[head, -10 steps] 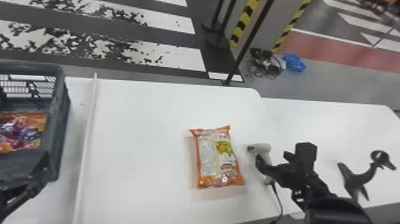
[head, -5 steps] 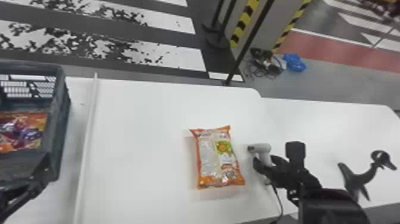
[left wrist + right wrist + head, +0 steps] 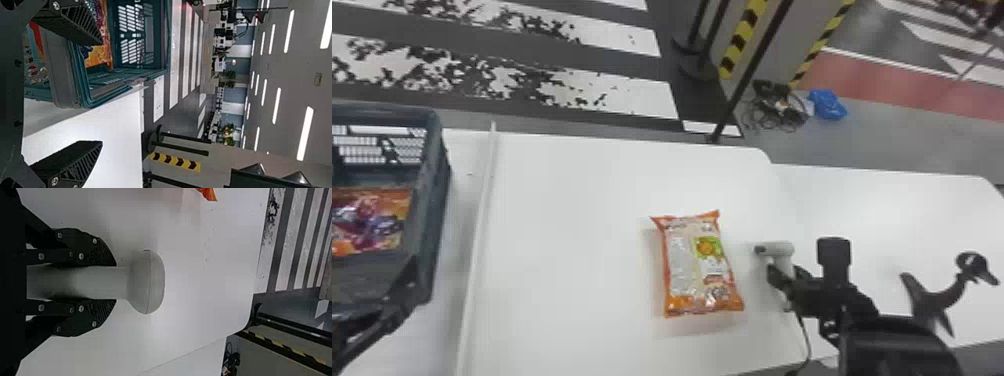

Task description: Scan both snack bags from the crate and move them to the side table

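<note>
An orange-edged snack bag (image 3: 699, 265) lies flat on the white table. Just right of it is the grey scanner (image 3: 780, 251), its handle held by my right gripper (image 3: 782, 280). The right wrist view shows the scanner (image 3: 145, 282) with both fingers of my right gripper (image 3: 111, 282) pressed against its handle. Another colourful snack bag (image 3: 372, 220) is inside the dark crate (image 3: 429, 200) at the left. Near the crate's front corner is my left gripper (image 3: 402, 295); in the left wrist view my left gripper (image 3: 101, 94) stands open beside the crate (image 3: 84, 92), its fingers wide apart.
A white ridge (image 3: 477, 240) runs along the table between crate and bag. The side table (image 3: 882, 215) adjoins on the right, with a dark bird-shaped stand (image 3: 932, 300) on it. A cable (image 3: 803, 335) hangs from the scanner. Posts stand behind the tables.
My right gripper has moved down onto the scanner's handle and closed on it. The bag on the table and the left arm have stayed where they were.
</note>
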